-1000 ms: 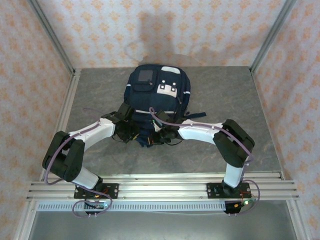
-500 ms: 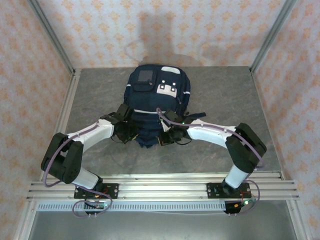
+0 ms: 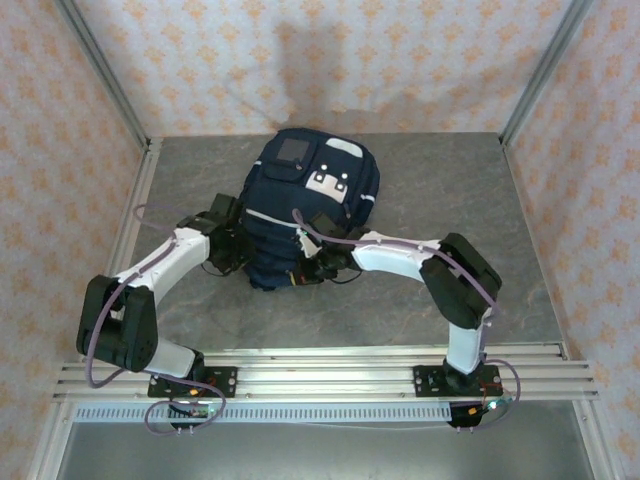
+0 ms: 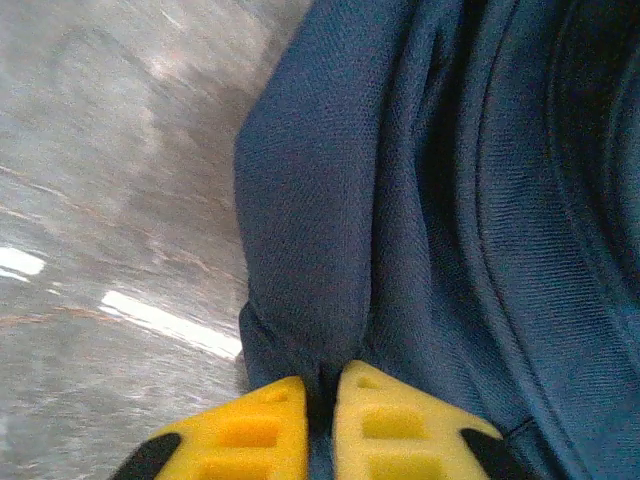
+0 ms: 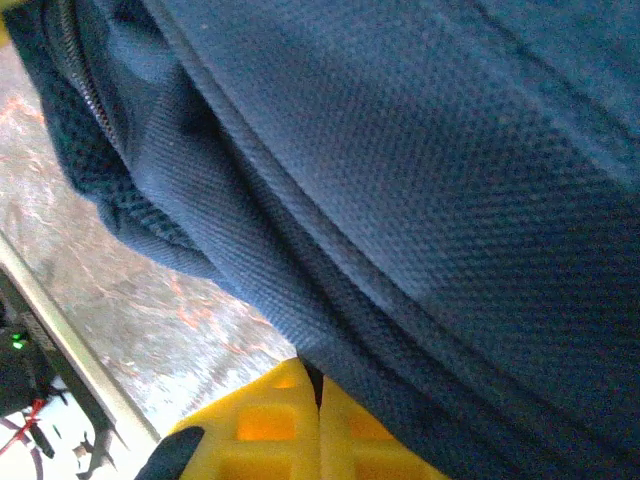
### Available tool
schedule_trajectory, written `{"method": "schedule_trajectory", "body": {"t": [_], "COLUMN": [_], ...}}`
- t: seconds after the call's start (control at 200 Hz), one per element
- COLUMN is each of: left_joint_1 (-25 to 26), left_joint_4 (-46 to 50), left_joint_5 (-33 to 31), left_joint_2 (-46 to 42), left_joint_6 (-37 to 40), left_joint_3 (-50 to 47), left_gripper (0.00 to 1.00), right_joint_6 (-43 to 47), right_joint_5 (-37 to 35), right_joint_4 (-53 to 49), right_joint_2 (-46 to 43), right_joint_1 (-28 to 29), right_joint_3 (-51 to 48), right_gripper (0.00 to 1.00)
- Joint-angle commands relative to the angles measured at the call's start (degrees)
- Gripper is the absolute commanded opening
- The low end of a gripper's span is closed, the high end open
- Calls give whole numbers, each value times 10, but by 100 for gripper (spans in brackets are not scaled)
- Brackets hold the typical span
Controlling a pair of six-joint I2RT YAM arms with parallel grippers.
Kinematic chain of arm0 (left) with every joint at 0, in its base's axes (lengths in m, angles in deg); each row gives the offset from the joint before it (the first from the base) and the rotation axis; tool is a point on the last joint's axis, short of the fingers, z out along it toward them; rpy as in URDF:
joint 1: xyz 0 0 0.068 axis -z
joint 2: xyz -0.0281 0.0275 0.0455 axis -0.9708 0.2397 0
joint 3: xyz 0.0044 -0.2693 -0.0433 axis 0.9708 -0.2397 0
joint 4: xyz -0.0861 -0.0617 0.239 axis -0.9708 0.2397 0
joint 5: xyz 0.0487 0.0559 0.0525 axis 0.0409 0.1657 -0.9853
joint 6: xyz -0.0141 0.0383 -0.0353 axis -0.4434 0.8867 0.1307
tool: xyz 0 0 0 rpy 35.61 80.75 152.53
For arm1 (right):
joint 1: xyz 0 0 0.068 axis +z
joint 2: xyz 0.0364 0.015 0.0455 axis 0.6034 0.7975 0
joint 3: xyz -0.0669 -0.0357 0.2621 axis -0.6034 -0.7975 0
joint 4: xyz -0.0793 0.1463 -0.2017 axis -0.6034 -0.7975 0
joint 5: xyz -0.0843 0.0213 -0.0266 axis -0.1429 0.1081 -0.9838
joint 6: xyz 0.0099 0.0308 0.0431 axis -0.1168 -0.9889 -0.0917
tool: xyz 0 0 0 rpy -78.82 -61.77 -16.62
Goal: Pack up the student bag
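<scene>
The left gripper (image 4: 321, 388) has its yellow fingers (image 4: 255, 432) drawn almost together on a fold of navy fabric, with the cloth pinched in the narrow slit between them at the left side of the student bag (image 3: 312, 190). The right gripper (image 5: 318, 378) is likewise closed, its yellow fingers meeting on an edge of the bag's fabric, with a zipper (image 5: 72, 60) on the cloth above. The bag lies with its patched front facing up in the middle of the grey table (image 3: 460, 190), slightly askew, and both arms reach its near end from either side.
</scene>
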Motion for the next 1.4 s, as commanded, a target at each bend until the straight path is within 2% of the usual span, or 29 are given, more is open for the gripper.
{"method": "schedule_trajectory", "body": {"t": [0.0,0.125,0.3,0.54,0.886,0.996,1.111,1.191,1.226,1.391], "left_joint_1": [-13,-12,17,63,68,69,68,67,67,66], "left_joint_4": [79,58,2,-54,-72,-76,-51,-42,-41,-41], "left_joint_5": [-43,4,44,55,40,32,12,2,1,2], "left_joint_2": [-31,-66,-92,-31,64,81,93,93,92,84], "left_joint_6": [34,-8,-80,-135,-137,-138,-122,-118,-120,-117], "left_joint_3": [33,7,-33,-24,12,21,36,36,32,24], "left_gripper": [24,37,47,50,49,39,13,3,0,0], "right_joint_6": [-54,-75,-72,-74,-74,-70,-53,-43,-41,-38], "right_joint_5": [-19,-37,-57,-63,-65,-69,-86,-97,-101,-123], "right_joint_4": [-5,3,9,11,14,7,-15,-26,-27,-28], "right_joint_2": [33,32,11,5,1,-1,-7,-17,-22,-51], "right_joint_1": [6,7,7,8,7,7,7,5,3,-10], "right_joint_3": [31,38,16,14,13,12,10,0,-7,-42], "right_gripper": [0,0,0,0,0,0,0,0,0,0]}}
